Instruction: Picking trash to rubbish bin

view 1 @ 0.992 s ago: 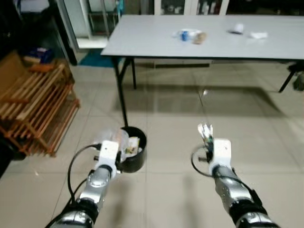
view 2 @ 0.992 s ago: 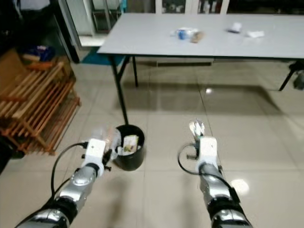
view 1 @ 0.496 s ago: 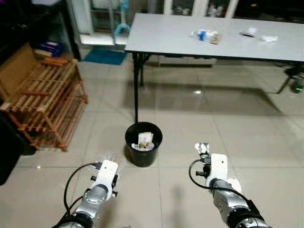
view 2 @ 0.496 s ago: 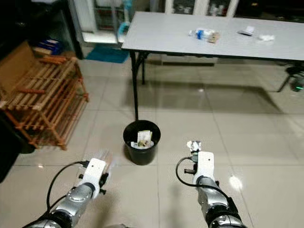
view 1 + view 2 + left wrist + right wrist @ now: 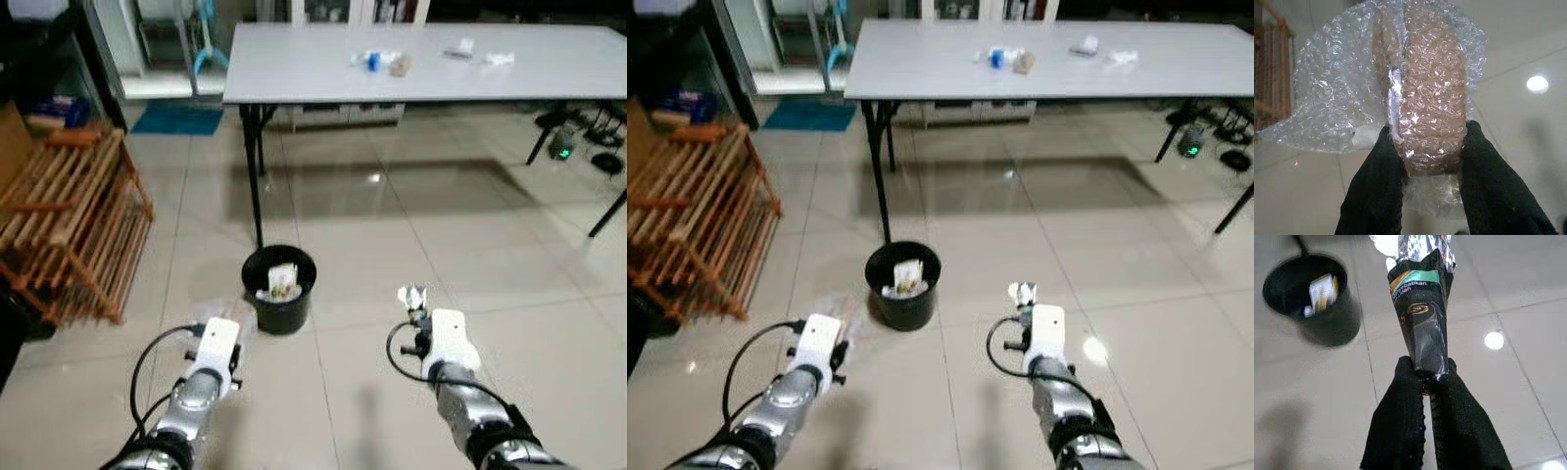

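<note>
A black rubbish bin (image 5: 279, 289) stands on the tiled floor near a table leg, with paper trash inside. My left gripper (image 5: 1426, 147) is shut on a wad of clear bubble wrap (image 5: 1415, 93), held low and left of the bin (image 5: 902, 285). My right gripper (image 5: 1426, 374) is shut on a black cone wrapper with foil top (image 5: 1421, 308), held to the right of the bin (image 5: 1315, 298). In the left eye view the bubble wrap (image 5: 227, 315) and the wrapper (image 5: 412, 297) show at the arm tips.
A grey folding table (image 5: 294, 73) stands beyond the bin with a bottle (image 5: 373, 60) and scraps (image 5: 498, 59) on it. A wooden slatted rack (image 5: 69, 230) is at the left. Cables and a device (image 5: 562, 145) lie at the far right.
The camera has shifted, so the bin now sits a little left and higher in view. Both grippers still hold their trash at about the same height.
</note>
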Robot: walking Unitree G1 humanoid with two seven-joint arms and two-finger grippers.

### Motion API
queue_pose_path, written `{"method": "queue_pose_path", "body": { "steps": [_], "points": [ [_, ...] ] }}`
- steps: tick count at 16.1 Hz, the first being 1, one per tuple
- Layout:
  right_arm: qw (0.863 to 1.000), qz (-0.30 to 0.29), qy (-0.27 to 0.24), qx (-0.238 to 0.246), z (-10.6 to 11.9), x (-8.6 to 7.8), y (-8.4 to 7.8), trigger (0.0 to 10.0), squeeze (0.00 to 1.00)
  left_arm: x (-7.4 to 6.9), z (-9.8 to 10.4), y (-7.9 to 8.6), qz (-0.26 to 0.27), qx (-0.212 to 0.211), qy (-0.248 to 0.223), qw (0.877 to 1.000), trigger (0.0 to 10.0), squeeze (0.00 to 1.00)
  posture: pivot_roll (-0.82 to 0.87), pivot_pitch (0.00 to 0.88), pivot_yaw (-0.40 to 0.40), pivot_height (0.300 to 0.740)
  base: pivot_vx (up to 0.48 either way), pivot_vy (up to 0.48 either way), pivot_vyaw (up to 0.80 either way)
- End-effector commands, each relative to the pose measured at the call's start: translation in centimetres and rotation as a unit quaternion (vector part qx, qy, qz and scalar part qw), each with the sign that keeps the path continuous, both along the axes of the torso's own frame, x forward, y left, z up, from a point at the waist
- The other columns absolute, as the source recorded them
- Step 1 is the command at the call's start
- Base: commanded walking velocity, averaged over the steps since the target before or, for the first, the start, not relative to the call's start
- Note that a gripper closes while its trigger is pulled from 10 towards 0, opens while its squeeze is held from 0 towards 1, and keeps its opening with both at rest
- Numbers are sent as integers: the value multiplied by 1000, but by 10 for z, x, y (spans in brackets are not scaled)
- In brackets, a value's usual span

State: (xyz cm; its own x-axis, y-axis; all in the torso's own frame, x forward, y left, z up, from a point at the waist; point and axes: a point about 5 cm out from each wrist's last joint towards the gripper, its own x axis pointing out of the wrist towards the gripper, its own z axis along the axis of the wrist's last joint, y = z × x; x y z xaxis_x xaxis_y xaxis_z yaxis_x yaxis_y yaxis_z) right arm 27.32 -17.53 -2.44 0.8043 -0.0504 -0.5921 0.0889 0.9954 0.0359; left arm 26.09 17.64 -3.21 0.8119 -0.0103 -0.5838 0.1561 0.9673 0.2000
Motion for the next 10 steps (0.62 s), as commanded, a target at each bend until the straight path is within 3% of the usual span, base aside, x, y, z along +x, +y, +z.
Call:
{"method": "queue_pose_path", "body": {
  "steps": [1,10],
  "points": [
    [1000,2,-11,8,4,5,4,10000,0,4,4,4,4,10,-10,1000,10000,0,-4,41,0,740,472,0,0],
    [1000,9,-16,6,7,8,5,10000,0,7,7,4,8,9,-23,1000,10000,0,-4,48,0,740,472,0,0]
  ]
}}
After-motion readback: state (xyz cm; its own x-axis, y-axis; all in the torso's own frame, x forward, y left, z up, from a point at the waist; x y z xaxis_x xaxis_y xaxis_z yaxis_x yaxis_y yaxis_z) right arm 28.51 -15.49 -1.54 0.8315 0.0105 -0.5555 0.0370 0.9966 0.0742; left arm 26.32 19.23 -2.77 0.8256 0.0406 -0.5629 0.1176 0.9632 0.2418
